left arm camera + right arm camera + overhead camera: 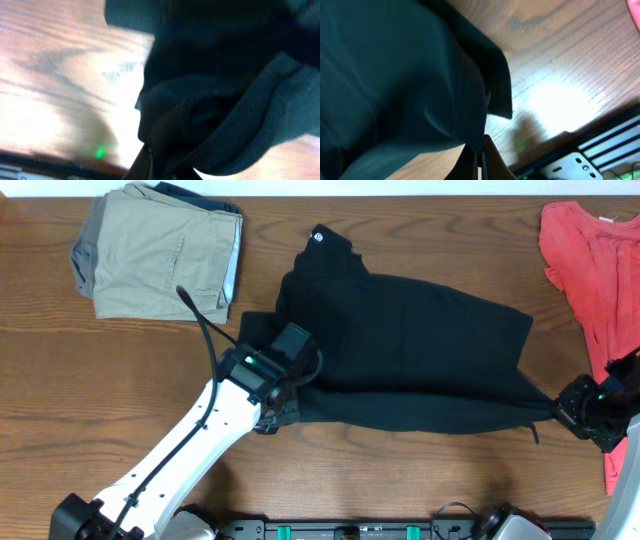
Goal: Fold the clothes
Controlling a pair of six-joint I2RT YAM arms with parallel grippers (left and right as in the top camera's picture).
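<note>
The black clothes (410,350) lie across the middle of the table, a small white round logo (319,237) at the far corner. My left gripper (281,408) is shut on the near left edge of the black fabric (210,100); the cloth bunches over its fingers in the left wrist view. My right gripper (562,410) is shut on the near right corner of the same garment. In the right wrist view the fabric (400,75) hangs from the closed fingers (482,160) a little above the wood.
A folded khaki-beige garment (160,250) lies at the far left on a dark item. A coral-red top (595,270) lies at the far right, close to my right arm. A black rail (400,530) runs along the near table edge.
</note>
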